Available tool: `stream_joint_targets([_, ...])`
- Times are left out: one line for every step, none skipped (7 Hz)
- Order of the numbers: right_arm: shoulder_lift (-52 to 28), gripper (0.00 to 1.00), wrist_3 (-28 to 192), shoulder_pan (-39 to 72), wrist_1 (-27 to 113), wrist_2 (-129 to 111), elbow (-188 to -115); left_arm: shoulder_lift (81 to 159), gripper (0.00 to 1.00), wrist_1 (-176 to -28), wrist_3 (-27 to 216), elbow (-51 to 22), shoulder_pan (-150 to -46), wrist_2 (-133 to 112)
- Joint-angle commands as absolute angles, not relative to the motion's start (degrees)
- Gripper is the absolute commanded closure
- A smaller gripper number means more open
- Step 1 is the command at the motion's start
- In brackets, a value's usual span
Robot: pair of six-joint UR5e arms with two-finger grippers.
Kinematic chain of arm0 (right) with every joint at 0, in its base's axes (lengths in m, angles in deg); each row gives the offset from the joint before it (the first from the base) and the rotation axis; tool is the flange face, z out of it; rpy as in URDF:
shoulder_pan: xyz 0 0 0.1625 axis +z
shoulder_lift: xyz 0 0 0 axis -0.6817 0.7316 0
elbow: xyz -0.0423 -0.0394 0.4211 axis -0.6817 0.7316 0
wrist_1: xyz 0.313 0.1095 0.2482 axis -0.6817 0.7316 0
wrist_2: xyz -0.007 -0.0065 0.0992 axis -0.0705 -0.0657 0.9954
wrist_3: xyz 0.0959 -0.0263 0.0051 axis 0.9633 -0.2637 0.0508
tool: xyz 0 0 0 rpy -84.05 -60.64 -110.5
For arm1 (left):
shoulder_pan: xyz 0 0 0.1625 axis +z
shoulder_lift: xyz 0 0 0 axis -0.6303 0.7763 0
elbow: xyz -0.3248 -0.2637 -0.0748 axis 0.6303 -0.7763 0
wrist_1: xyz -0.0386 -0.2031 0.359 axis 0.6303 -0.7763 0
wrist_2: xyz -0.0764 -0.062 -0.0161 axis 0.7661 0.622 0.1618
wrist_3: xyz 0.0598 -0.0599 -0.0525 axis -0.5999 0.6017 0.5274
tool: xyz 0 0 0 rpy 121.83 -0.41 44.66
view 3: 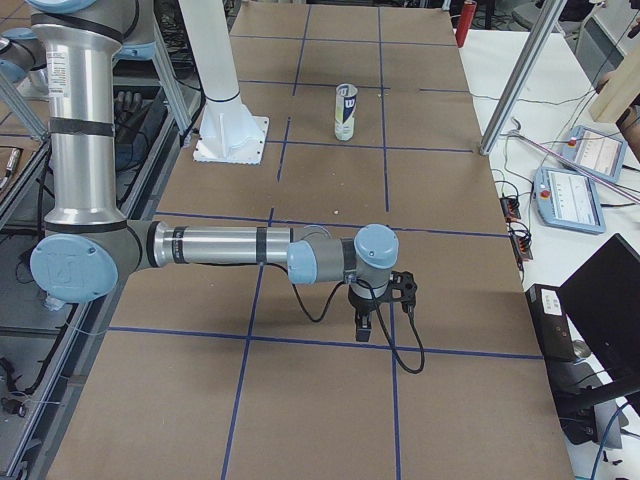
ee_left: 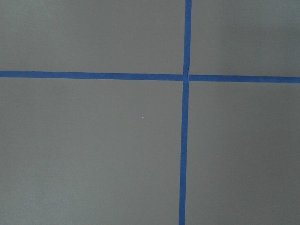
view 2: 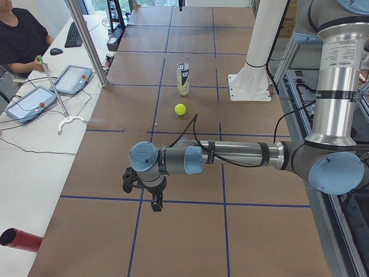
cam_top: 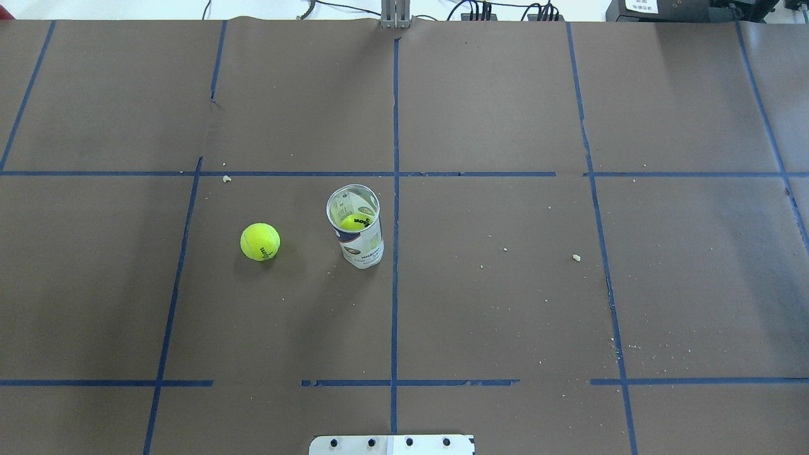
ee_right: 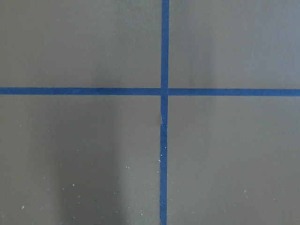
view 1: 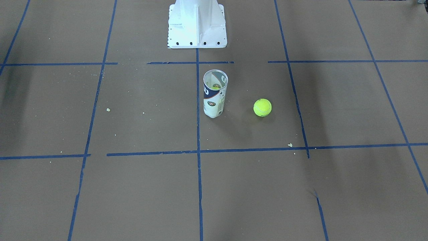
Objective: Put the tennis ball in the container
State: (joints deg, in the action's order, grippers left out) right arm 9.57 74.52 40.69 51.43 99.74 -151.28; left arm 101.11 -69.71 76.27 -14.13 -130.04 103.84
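The tennis ball lies on the brown paper, about a tube's height from the container on the robot's left side. The container stands upright with its top open, and a second yellow-green ball sits inside it. My left gripper and right gripper hang low over the table's two ends, far from both things. Only the side views show them, so I cannot tell whether they are open or shut. Both wrist views show just paper and blue tape.
The white metal base stands at the robot's edge behind the tube. Blue tape lines grid the paper, with small crumbs scattered. An operator, tablets and a red cylinder are beside the table.
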Motion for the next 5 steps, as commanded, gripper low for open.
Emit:
stream_joint_targets([9.6,0.0,74.5,40.7,51.4,99.7,-151.3,100.9,0.0,-70.3,75.6,-16.1,-130.3,103.8])
stream_joint_targets([9.6,0.0,74.5,40.7,51.4,99.7,-151.3,100.8,0.0,-69.9,75.5,-17.3,-130.0,103.8])
stream_joint_targets([9.6,0.0,74.5,40.7,51.4,99.7,-151.3,101.4,0.0,-69.8,76.3,-19.6,-130.0,103.6])
stream_joint_targets([9.6,0.0,74.5,40.7,51.4,99.7,-151.3,102.6,0.0,-69.0,78.5,-23.5,-130.0,103.6])
stream_joint_targets([9.6,0.0,74.5,40.6,51.4,99.7,-151.3,103.0,0.0,-67.2,87.2,-30.5,-129.3,103.7])
